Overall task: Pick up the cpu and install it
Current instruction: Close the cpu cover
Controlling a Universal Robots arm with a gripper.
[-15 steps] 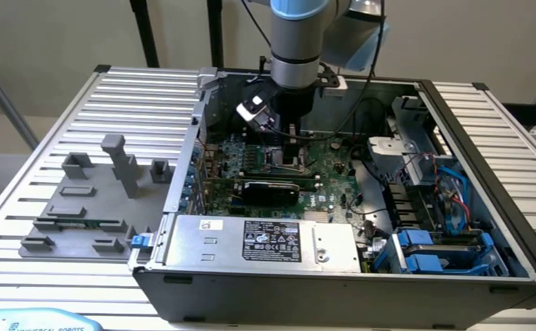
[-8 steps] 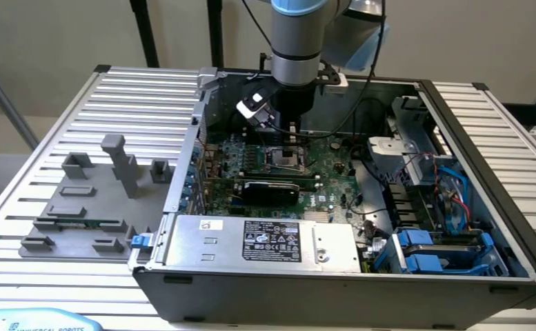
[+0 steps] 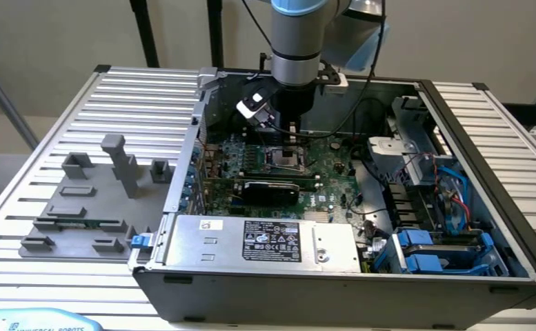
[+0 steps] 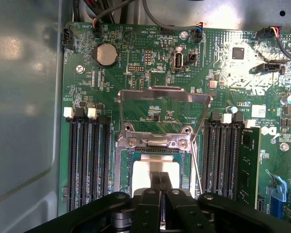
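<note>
cpu [image 4: 141,175] seated in socket [image 4: 122,162] | gripper [image 4: 160,178] fingers together over cpu | load plate [image 4: 165,93] open, not latched

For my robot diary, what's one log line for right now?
gripper shut | above cpu | cpu in socket | load plate open

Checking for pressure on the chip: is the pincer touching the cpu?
Cannot tell. In the wrist view the shut pincer overlaps the cpu lying in the open socket, but neither contact nor a gap shows plainly.
</note>
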